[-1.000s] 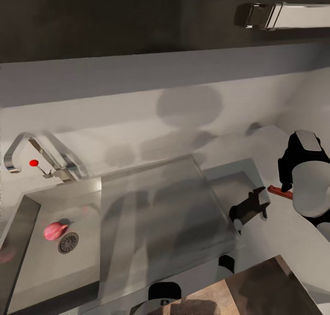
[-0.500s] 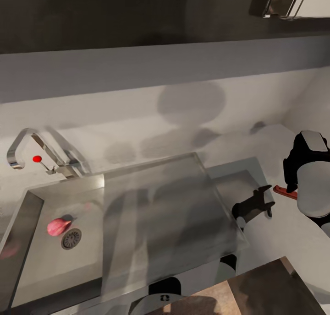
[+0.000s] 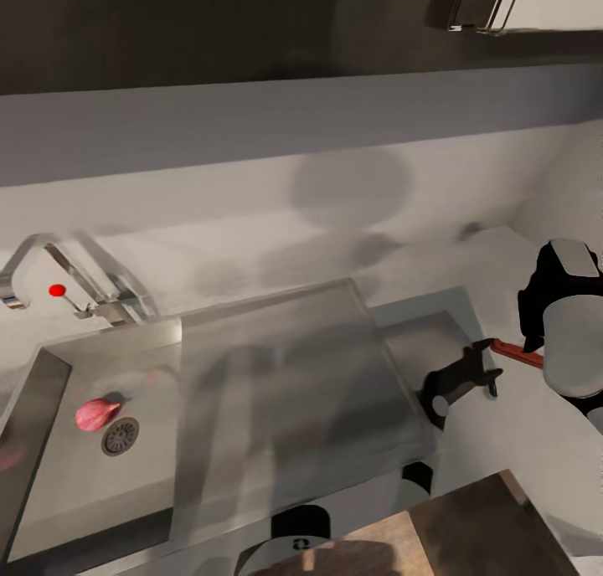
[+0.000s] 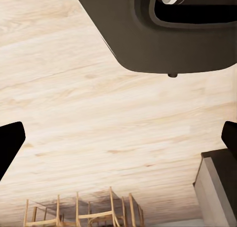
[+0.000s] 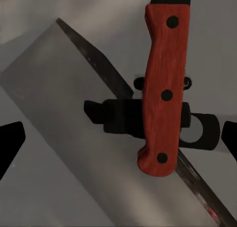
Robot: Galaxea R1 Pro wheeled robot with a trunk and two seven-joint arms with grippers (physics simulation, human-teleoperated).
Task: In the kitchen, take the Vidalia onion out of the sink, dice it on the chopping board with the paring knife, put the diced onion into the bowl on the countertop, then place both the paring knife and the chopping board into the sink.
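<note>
Fingertips of the right gripper (image 5: 118,140) appear as dark tips at the two opposite edges of the right wrist view, spread wide apart and released, with nothing between them. Beyond them lies the paring knife (image 5: 164,93), its reddish-brown handle with three dark rivets crossing a black fixture (image 5: 118,117). In the head view the knife handle (image 3: 515,355) shows partly, just beside the right arm (image 3: 565,325) and near the same black fixture (image 3: 456,383) on the pale surface (image 3: 511,425). Fingertips of the left gripper (image 4: 118,138) are likewise dark tips at opposite edges of the left wrist view, spread apart and empty; that view looks onto a light wood-grain floor (image 4: 89,103) with wooden chairs (image 4: 81,212) further off.

At the near edge of the head view, a corner of the dark brown chopping board (image 3: 469,534) is visible. The sink (image 3: 50,484) sits to the left: its basin holds the reddish Vidalia onion (image 3: 94,413), resting just beside the round drain (image 3: 120,435). The flat steel drainboard (image 3: 293,392) extends rightward from the basin and carries nothing. Behind the basin stands the chrome tap (image 3: 59,279) with its red knob (image 3: 57,290). A pale backsplash wall (image 3: 251,216) rises behind, below a dark upper band (image 3: 209,23) and a metallic fixture (image 3: 519,2).
</note>
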